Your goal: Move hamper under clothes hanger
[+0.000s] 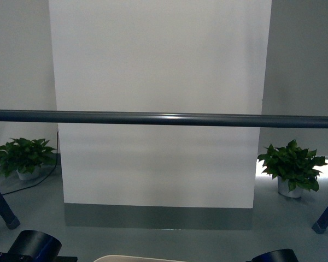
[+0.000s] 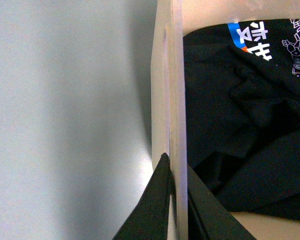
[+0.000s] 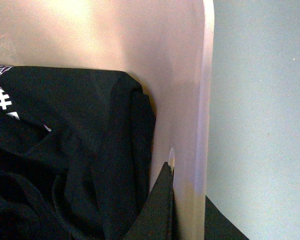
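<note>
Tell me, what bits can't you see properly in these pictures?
- Front view: the hamper shows only a rim sliver; the bottom edge cuts off the rest.
- Front view: the clothes hanger shows one bar and two leg ends; its top is out of frame.
- Left wrist view: the writing on the black clothes is cut by the picture's edge.

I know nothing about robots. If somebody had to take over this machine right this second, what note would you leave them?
Left tool: shut on the hamper wall, one finger on each side.
Right tool: shut on a hamper wall the same way.
The hamper holds black clothes; only its rim shows at the front view's bottom edge.
Clothes hanger: its bar spans straight ahead.
Done: both grips.
Left: probably bring the hamper forward beneath the bar, then let go.
</note>
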